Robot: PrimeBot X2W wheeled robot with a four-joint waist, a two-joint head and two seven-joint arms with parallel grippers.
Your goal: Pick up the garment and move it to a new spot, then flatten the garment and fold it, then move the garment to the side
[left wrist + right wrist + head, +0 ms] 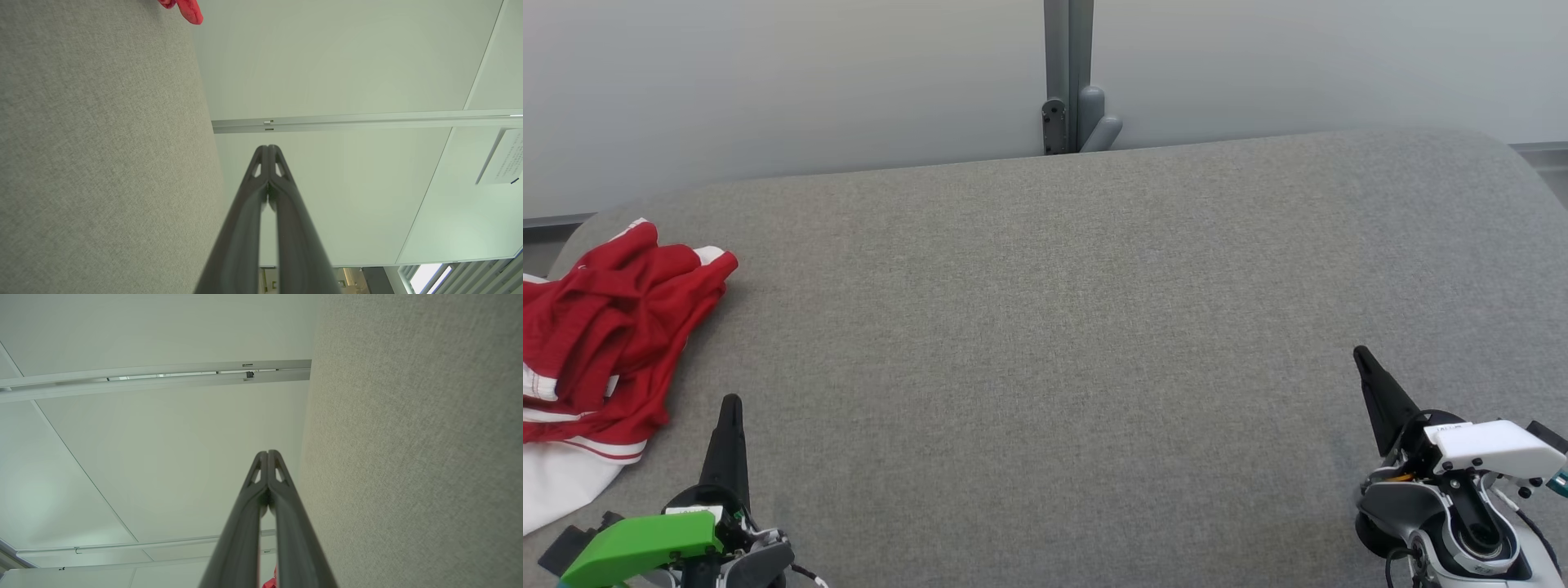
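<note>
Item 1, garment (605,327): red with white trim, crumpled in a heap at the left edge of the surface (1045,327). Its white part runs out of my head view at the lower left. I judge it light, soft and limp, probably a slick sports knit, so it will sag and trail from any single hold. Best hold, as I judge it: the raised red fold at the heap's right-hand tip, or a stitched white-trimmed hem, which should slip less.

Item 2, left claw (731,404): fingers pressed together, holding nothing. It sits just right of the heap near the front edge, apart from the cloth.

Item 3, open room: the surface lies bare from the heap across to the rounded far right corner. I see ample space to spread and flatten. The far edge backs onto a pale wall (768,82) with a grey post (1068,73).

Item 4, right claw (1362,355): fingers pressed together, holding nothing, near the front right corner and well apart from the garment.
</note>
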